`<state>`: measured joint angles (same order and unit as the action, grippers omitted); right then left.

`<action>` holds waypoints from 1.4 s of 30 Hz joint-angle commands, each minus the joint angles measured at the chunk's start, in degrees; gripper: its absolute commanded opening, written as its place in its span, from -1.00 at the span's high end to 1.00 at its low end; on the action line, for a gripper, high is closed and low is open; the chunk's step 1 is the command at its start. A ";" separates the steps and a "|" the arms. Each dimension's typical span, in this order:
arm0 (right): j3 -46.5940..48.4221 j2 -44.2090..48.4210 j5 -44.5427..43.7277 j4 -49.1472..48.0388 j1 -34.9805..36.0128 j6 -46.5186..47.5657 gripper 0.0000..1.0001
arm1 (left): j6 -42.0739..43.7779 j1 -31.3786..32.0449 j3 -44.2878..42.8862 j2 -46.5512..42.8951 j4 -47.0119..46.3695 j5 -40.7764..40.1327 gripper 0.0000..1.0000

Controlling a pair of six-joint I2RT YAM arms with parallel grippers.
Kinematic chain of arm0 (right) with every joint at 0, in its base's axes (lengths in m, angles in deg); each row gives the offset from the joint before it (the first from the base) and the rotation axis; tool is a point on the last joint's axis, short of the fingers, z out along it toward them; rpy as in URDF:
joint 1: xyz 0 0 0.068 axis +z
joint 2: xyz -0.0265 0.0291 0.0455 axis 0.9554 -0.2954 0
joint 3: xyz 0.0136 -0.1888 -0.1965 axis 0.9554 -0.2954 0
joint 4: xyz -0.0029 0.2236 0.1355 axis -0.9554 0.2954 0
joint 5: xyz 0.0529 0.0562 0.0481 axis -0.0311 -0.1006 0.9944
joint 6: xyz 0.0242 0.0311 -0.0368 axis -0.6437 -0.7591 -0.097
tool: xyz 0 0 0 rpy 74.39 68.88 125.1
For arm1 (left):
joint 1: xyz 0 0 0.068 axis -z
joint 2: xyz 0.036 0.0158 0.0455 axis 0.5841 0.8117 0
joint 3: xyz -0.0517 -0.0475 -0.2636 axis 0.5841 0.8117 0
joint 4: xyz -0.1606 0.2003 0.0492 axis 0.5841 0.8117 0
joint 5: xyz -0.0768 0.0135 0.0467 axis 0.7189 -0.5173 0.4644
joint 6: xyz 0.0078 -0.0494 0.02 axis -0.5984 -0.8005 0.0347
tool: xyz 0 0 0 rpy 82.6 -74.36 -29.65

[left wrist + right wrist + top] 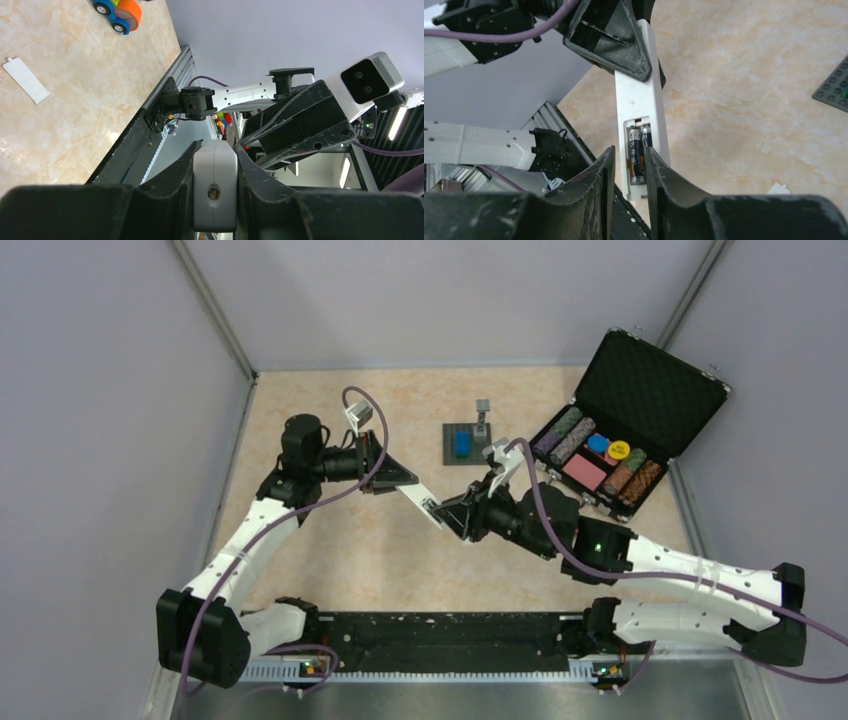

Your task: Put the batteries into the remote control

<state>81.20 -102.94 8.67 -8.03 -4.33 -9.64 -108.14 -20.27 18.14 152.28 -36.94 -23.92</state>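
My left gripper [403, 478] is shut on one end of the white remote control [426, 499] and holds it above the table. In the left wrist view the remote's end [215, 192] is clamped between the fingers. In the right wrist view the remote [640, 97] shows its back, with the two dark batteries [638, 155] lying side by side in the open recess. My right gripper [626, 167] is level with the recess end with its jaws a narrow gap apart and nothing between them. Its right finger [659, 175] overlaps one battery. In the top view the right gripper [453, 517] meets the remote's free end.
A loose white battery cover [26, 80] lies on the table; a corner of it also shows in the right wrist view [779, 189]. A grey baseplate [450, 455] with a blue block [462, 443] stands behind. An open black case of poker chips [610, 455] stands at the back right. A toy car [120, 12] sits nearby.
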 commanded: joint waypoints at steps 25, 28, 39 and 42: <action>-5.68 -7.14 1.51 9.20 -4.07 -12.32 0.30 | 34.14 2.90 0.33 -0.67 23.39 -31.71 1.00; -8.14 -10.04 2.12 7.05 -4.10 -12.63 0.31 | 36.26 7.28 -1.70 0.18 25.60 -41.07 1.00; -14.39 -16.02 1.40 -1.57 -4.59 -13.85 0.32 | 38.71 22.10 -10.69 4.66 31.64 -68.98 1.00; -17.39 -16.38 0.88 -7.80 -4.74 -13.65 0.32 | 40.44 26.32 -12.23 5.90 32.09 -74.16 1.00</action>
<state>66.45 -118.81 10.49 -6.22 -8.42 -22.65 -70.72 1.76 9.86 157.02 -5.29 -86.41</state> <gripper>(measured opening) 0.340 0.296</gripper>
